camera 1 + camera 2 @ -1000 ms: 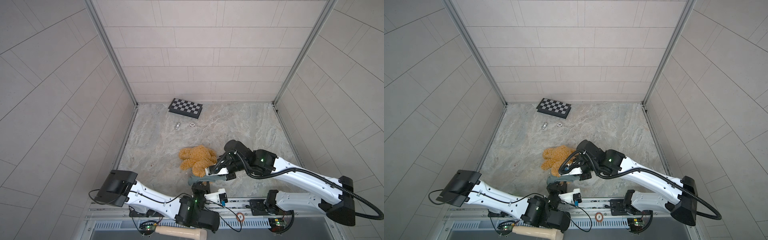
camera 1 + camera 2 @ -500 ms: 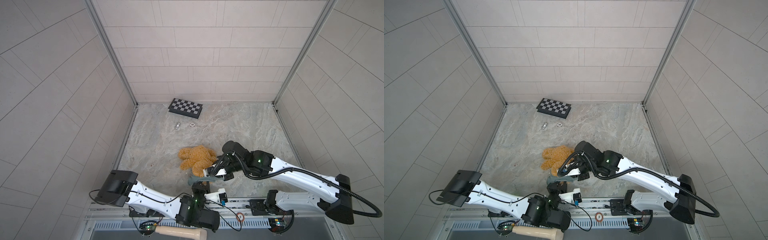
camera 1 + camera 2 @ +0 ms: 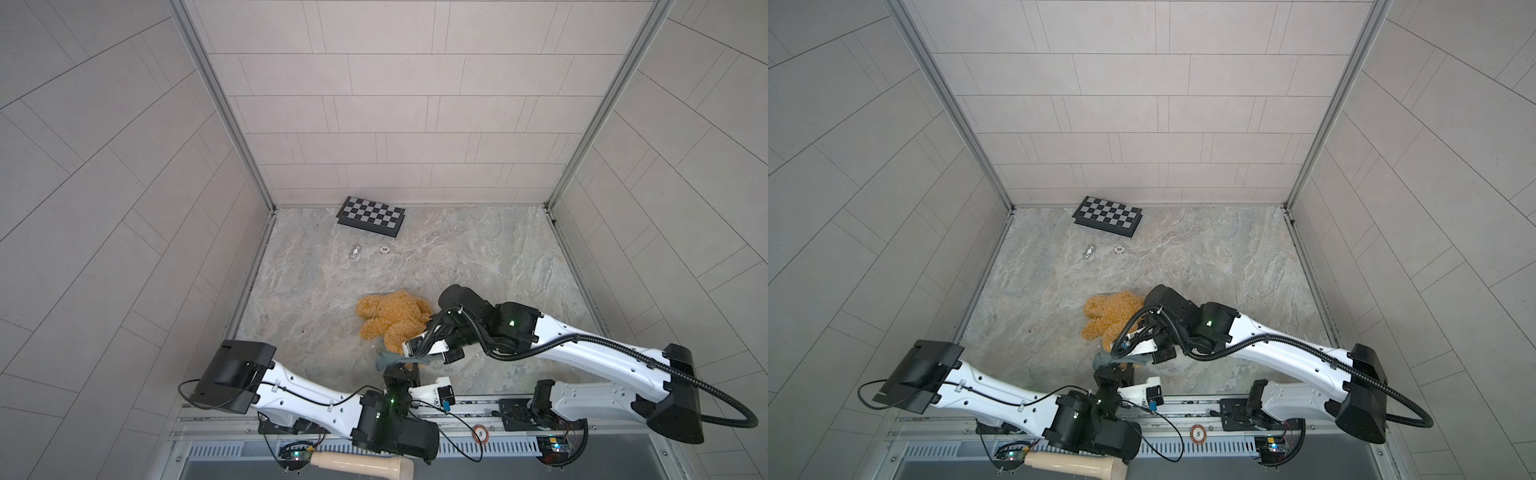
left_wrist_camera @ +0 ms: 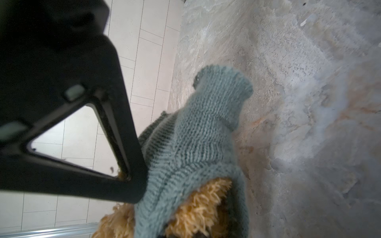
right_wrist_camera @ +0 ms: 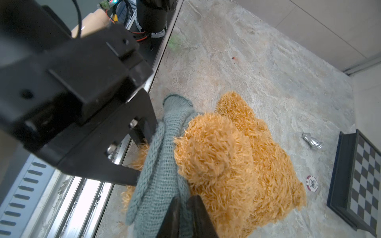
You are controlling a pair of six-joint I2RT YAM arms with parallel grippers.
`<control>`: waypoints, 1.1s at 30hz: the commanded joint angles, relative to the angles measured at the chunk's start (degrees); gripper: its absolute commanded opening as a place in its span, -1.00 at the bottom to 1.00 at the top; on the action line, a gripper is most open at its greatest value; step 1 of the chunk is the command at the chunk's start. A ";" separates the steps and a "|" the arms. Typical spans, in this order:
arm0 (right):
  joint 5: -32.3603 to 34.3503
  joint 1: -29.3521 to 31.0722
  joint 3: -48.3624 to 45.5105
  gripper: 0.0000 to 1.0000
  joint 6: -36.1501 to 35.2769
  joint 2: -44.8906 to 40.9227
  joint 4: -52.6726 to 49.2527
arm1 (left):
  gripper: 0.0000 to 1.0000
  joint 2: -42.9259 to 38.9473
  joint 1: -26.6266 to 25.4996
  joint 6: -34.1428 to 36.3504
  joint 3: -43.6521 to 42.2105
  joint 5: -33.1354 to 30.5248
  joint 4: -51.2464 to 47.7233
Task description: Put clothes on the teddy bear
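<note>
Closest to the front rail, my left claw (image 3: 399, 365) is clamped on the sweater (image 5: 158, 185) at its edge. Just past it, my right claw (image 5: 185, 214) pinches the same knit, jaws narrow. The bear (image 5: 226, 164) lies on the bench (image 5: 268, 72) near the front, with fur showing inside the opening. I'd pull the two grips apart so the opening is taut, then draw it evenly over the plush without dragging the bear.

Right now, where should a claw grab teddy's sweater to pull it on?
Probably pinch the sweater at its bunched edge, where it wraps the teddy bear, coming from the rail side. The bear's bulk blocks the far side, and the sleeve sticks out loose.
</note>
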 commanded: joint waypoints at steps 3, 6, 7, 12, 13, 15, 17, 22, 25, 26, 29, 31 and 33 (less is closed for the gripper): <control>6.84 0.84 -1.07 -1.00 -0.23 -2.99 5.10 | -1.00 0.02 0.10 0.04 0.35 -0.61 0.20; 6.78 0.84 -1.25 -1.00 1.60 -4.82 9.63 | -1.00 0.93 0.04 0.35 0.66 -0.52 -0.13; 6.48 0.91 -1.16 -1.00 1.77 -4.96 10.79 | -1.00 1.19 -0.04 0.43 0.68 -0.52 -0.15; 5.13 0.94 -0.10 -1.00 3.22 -3.19 15.73 | -1.00 1.31 -0.31 1.04 0.77 -0.36 -0.32; 4.99 0.94 0.08 -1.00 3.82 -2.50 16.90 | -1.00 1.26 -0.40 1.29 0.77 -0.34 -0.32; 4.30 0.94 0.52 -1.00 6.67 -0.82 20.24 | -1.00 1.22 -0.56 1.90 0.86 -0.25 -0.24; 4.25 0.92 1.78 -1.00 8.59 1.22 22.10 | -1.00 1.04 -0.66 2.50 0.94 -0.17 0.02; 9.64 0.90 6.24 -1.00 12.50 7.52 24.69 | -1.00 0.82 -1.08 4.28 1.38 0.18 0.93; 13.42 -0.64 8.92 -1.00 14.99 11.82 24.90 | -1.00 0.93 -1.34 4.92 1.56 0.14 1.26; 13.70 -1.88 9.39 -1.00 16.55 13.10 25.21 | -1.00 0.80 -1.39 4.80 1.64 -0.14 1.01; 14.39 -5.63 9.81 -1.00 20.14 16.90 26.27 | -1.00 0.34 -1.67 3.51 1.67 -0.86 -0.32; 15.84 -7.12 9.80 -1.00 21.18 19.65 26.27 | -1.00 0.08 -1.89 2.80 1.72 -0.96 -1.12; 15.15 -8.83 9.84 -1.00 23.02 22.32 26.50 | -1.00 -0.41 -1.93 1.77 1.66 -0.89 -1.39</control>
